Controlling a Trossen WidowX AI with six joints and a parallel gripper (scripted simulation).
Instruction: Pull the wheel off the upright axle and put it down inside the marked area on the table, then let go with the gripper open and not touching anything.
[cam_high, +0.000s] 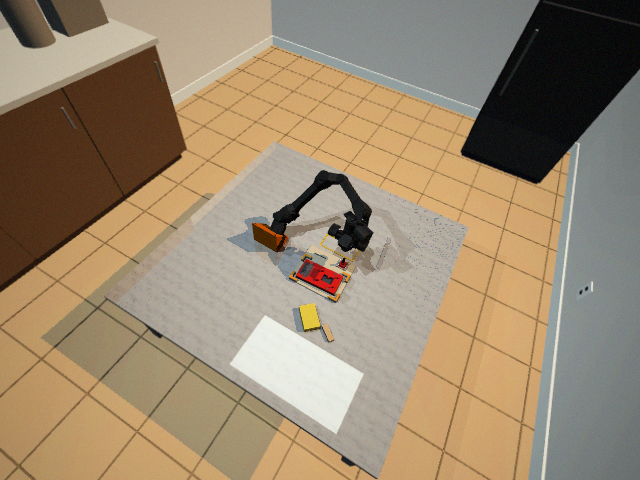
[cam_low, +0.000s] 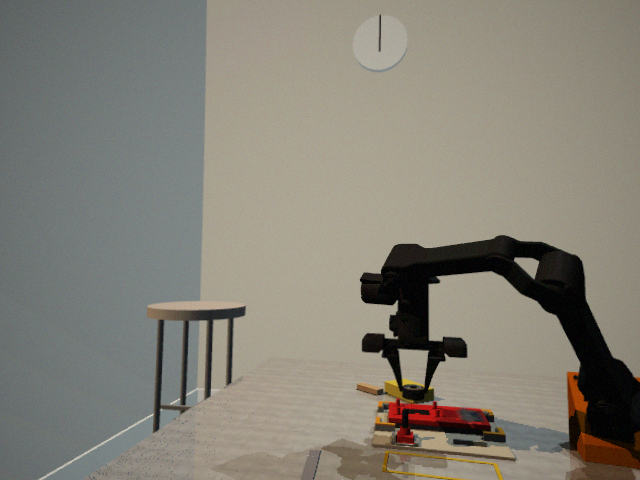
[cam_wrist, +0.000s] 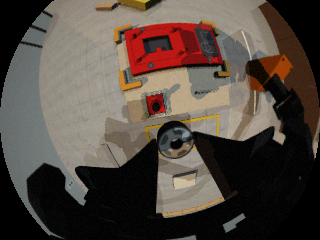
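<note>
wheel (cam_low: 412, 392) clamped in gripper (cam_low: 413, 388), axle (cam_low: 405, 422) seemingly bare, fingertips partly hidden

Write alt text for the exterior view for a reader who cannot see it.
A black robot arm holds a small dark wheel between its downward-pointing jaws, lifted above the upright axle on a red fixture. A yellow-outlined marked area lies on the table nearer the camera. A round stool and a wall clock are behind.
</note>
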